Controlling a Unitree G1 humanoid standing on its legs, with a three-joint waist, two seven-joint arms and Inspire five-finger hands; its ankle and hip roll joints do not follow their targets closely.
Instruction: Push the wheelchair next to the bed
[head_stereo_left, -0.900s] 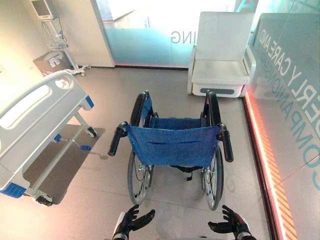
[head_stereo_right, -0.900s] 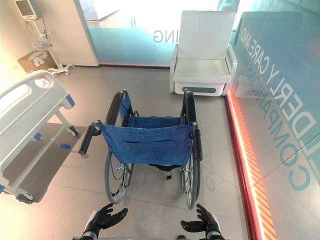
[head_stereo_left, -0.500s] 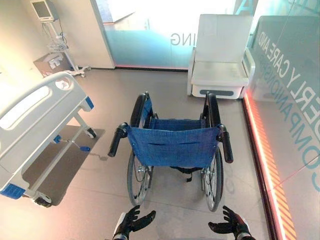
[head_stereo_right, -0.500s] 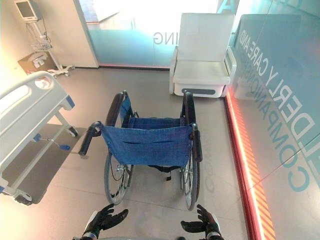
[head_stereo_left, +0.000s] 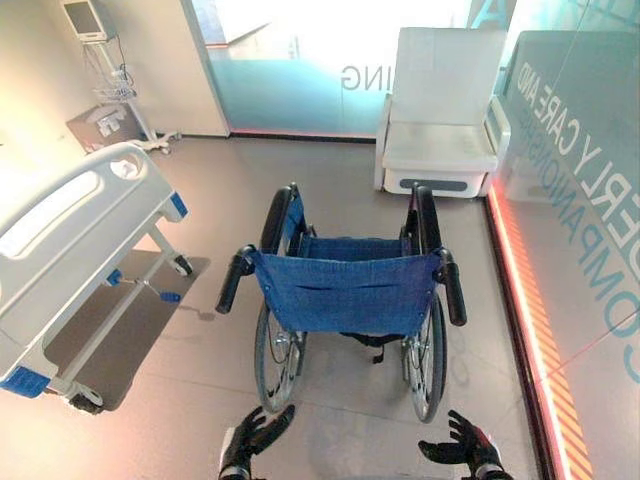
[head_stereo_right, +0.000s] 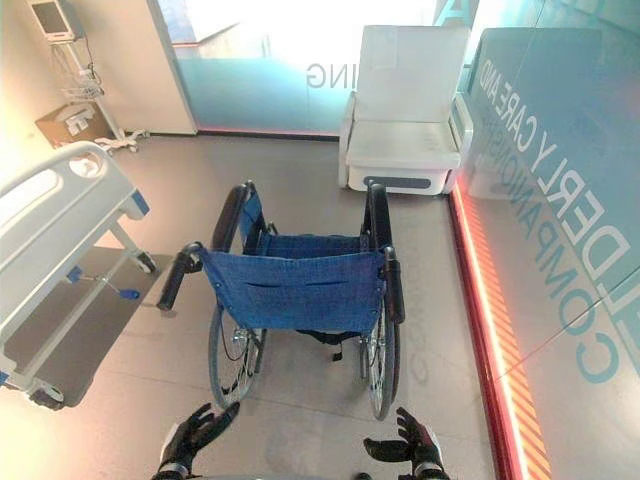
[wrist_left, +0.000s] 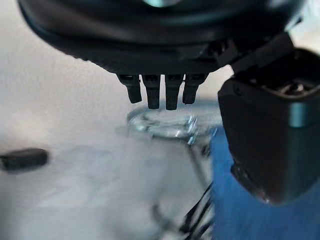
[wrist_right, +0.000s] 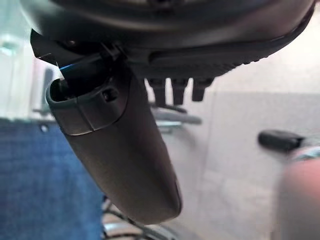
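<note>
The wheelchair (head_stereo_left: 345, 300) stands at the centre of the floor, its blue backrest toward the robot and both push handles projecting back toward it, unheld. The left hand (head_stereo_left: 250, 445) sits at 7 o'clock from the chair, fingers extended and spread, holding nothing. The right hand (head_stereo_left: 463, 455) sits at 5 o'clock, likewise relaxed and empty. Both are well short of the handles; judged, they are raised in readiness to take the grips.

The bed (head_stereo_left: 70, 250) lies at 9 o'clock from the chair, well apart, with bare floor between. Its near corner and castors bound that side. A white armchair (head_stereo_left: 445, 110) stands at 1 o'clock, beyond the chair's front. A glass wall (head_stereo_left: 585, 200) with a lit floor strip runs close along 3 o'clock, leaving little room there. Judged, the open route is ahead and to the left, between the bed and the armchair.
</note>
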